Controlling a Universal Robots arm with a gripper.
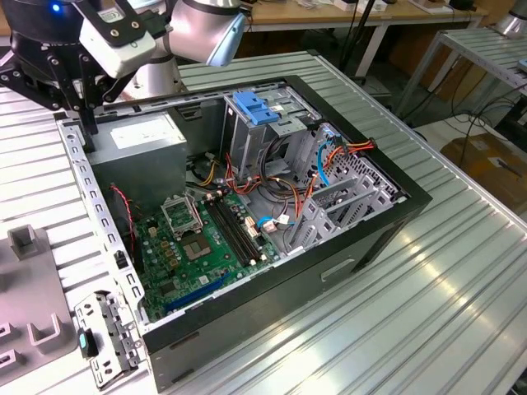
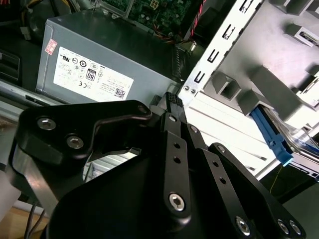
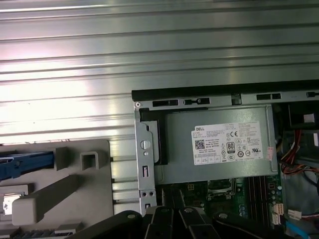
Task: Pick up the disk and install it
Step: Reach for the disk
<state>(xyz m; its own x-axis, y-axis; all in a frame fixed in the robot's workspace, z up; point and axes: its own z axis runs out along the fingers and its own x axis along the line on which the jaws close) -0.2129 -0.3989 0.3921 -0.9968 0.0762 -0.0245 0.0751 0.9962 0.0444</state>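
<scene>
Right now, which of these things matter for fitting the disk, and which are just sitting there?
In the job: gripper; disk, its blue rail showing on the grey holder; open computer case; probably the blue-handled drive cage.
Just there: power supply; motherboard; cables.

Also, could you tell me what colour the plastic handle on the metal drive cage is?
The plastic handle is blue, clearest in the exterior view.

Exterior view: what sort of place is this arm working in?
Probably a lab or workshop: an opened computer case lies on a ribbed metal table, with more benches and loose cables behind.
</scene>
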